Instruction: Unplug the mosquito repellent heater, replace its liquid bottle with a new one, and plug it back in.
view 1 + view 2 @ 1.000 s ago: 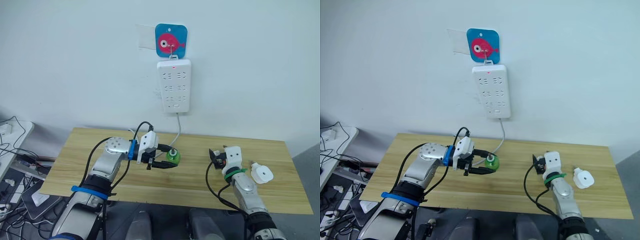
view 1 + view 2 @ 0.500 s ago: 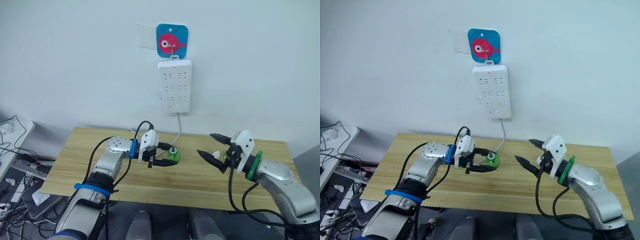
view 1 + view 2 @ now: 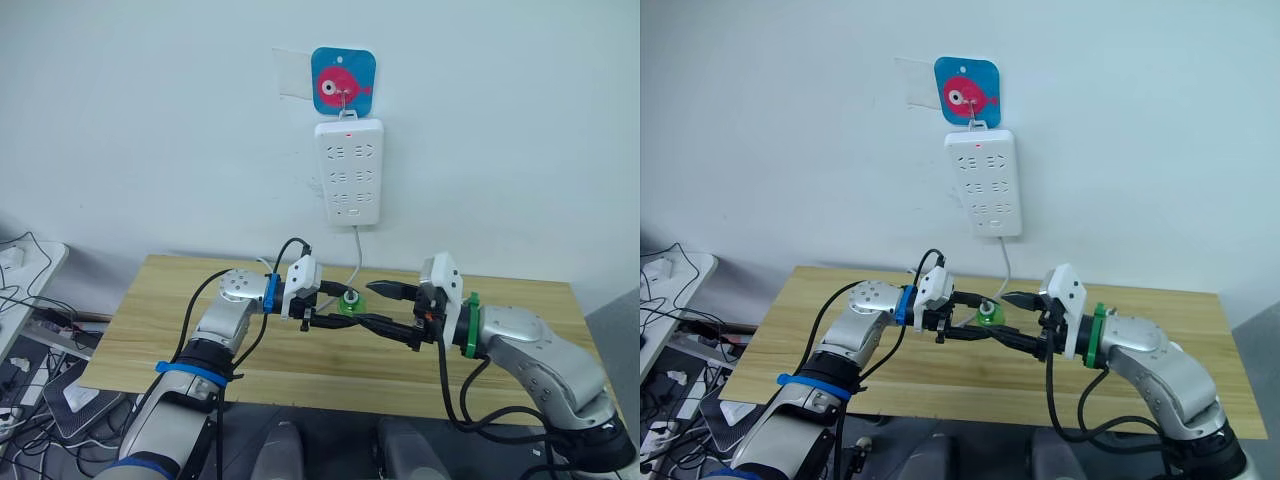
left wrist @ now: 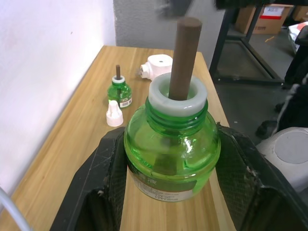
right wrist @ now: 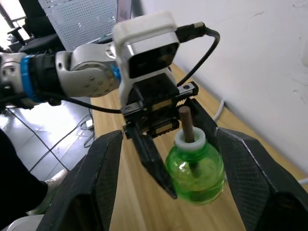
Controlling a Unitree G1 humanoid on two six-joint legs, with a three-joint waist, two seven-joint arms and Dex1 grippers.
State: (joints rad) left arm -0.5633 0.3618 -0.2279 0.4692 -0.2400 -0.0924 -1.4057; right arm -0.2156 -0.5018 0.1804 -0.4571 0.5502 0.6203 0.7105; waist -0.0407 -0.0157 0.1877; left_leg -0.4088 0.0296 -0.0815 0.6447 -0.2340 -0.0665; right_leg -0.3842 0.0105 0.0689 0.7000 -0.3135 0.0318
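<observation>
Green bottle (image 4: 172,147), wick up, pinched at its belly in left gripper (image 3: 335,309) over table (image 3: 180,290) mid-back. Light, slick, probably glass; grip body, not wick. Right gripper (image 3: 393,310) spread, straddling it. Heater (image 4: 156,67) lies by table's right edge w/ 2nd bottle (image 4: 118,91).

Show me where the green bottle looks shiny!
Left wrist view: the green bottle has small white glints on its shoulder, between the left fingers. Right wrist view: light passes through the bottle, so it glows bright green.

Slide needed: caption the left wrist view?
Left gripper holding round green wick-topped liquid bottle; white rounded plug-in heater lies beyond.
</observation>
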